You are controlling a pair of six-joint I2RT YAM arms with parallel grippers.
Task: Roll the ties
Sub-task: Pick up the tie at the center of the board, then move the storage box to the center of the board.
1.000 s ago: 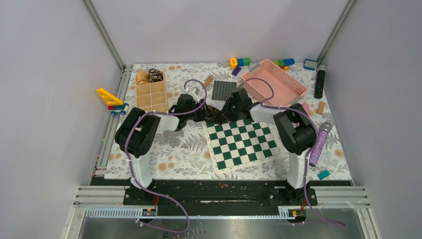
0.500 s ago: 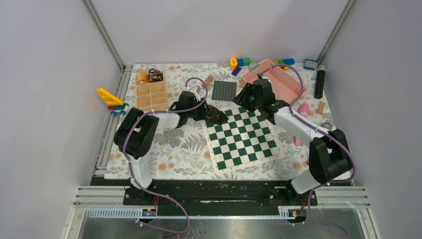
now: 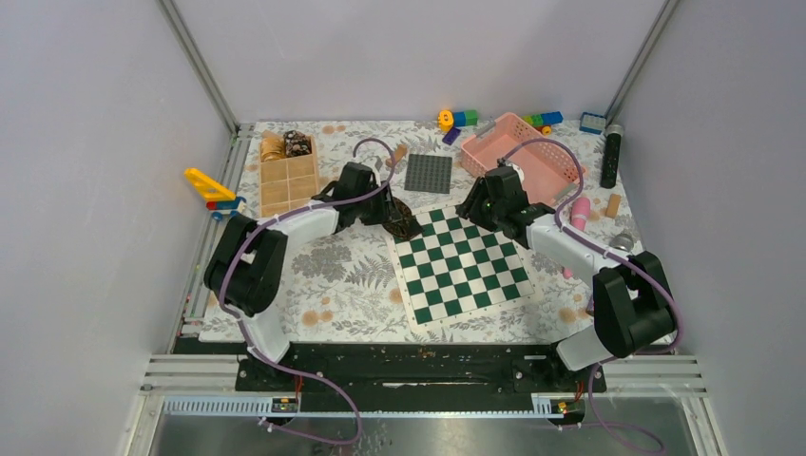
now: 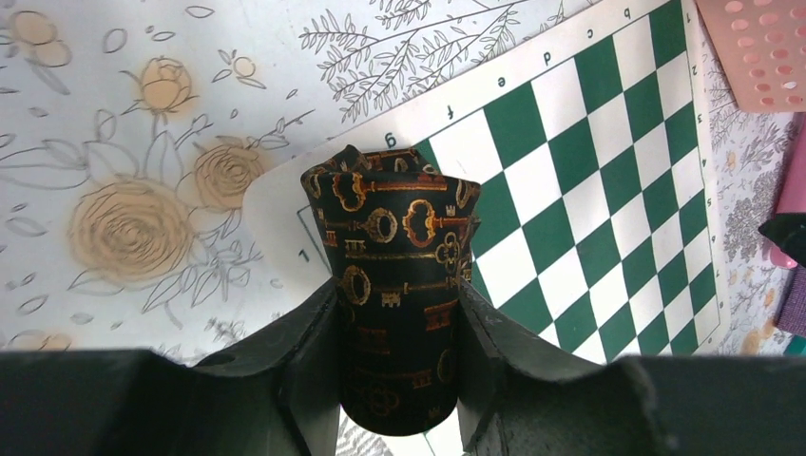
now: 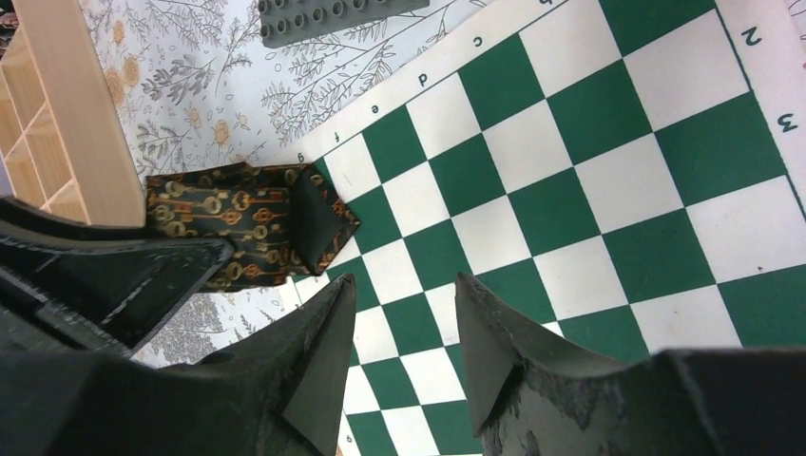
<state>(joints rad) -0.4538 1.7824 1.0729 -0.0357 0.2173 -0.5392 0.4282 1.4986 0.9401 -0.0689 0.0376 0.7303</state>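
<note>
My left pincer (image 4: 397, 302) is clamped on the rolled dark tie (image 4: 394, 214) with gold keys, over a corner of the chessboard (image 4: 589, 171). My right pincer (image 5: 404, 290) hangs parted and empty just beside it.

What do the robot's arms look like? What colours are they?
The left arm and right arm match: smooth white shells with chunky black joints. A purple cable loops along each. The left gripper and right gripper are black, with two pointy fingers each.
</note>
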